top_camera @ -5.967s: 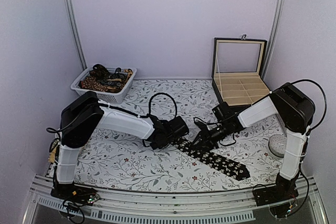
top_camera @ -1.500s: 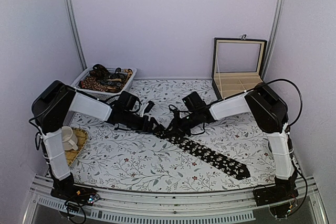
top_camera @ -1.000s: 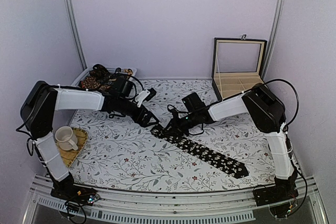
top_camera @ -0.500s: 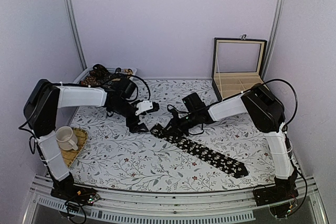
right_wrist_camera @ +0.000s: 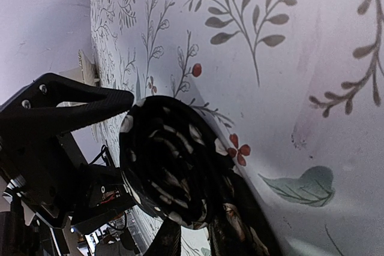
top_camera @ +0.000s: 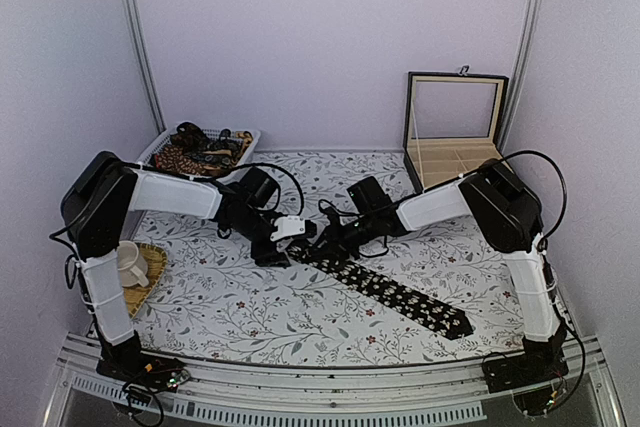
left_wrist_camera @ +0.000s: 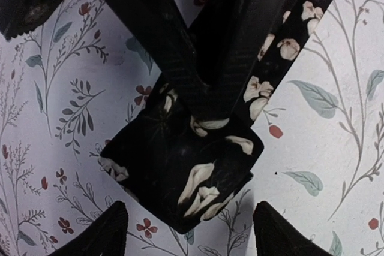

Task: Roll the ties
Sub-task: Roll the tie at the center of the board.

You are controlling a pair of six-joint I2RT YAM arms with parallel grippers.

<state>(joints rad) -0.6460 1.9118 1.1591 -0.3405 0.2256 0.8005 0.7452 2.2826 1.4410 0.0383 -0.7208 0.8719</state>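
Item: black tie (top_camera: 400, 297), pale flower print, flat on the floral tablecloth (top_camera: 250, 307), running from table centre out toward 4 o'clock, wide tip nearest the front edge. Its rolled end (left_wrist_camera: 186, 178) sits at the centre, a tight coil seen end-on in the right wrist view. Right gripper (left_wrist_camera: 210, 103): comes in from 2 o'clock, fingers pinched together on top of the coil, grasping the black tie. Left gripper (left_wrist_camera: 193, 232): comes in from 9 o'clock, jaws released and spread wide, one fingertip (left_wrist_camera: 111, 229) on either side of the coil, tablecloth showing between each tip and the fabric. Further ties (top_camera: 195, 152): brown and dark patterned, heaped in a white basket (top_camera: 228, 184) at 10 o'clock. Wooden box (top_camera: 458, 169): at 2 o'clock, lid upright, compartments exposed. Cup (top_camera: 128, 259): pale, on a woven mat (top_camera: 150, 282) at 8 o'clock.
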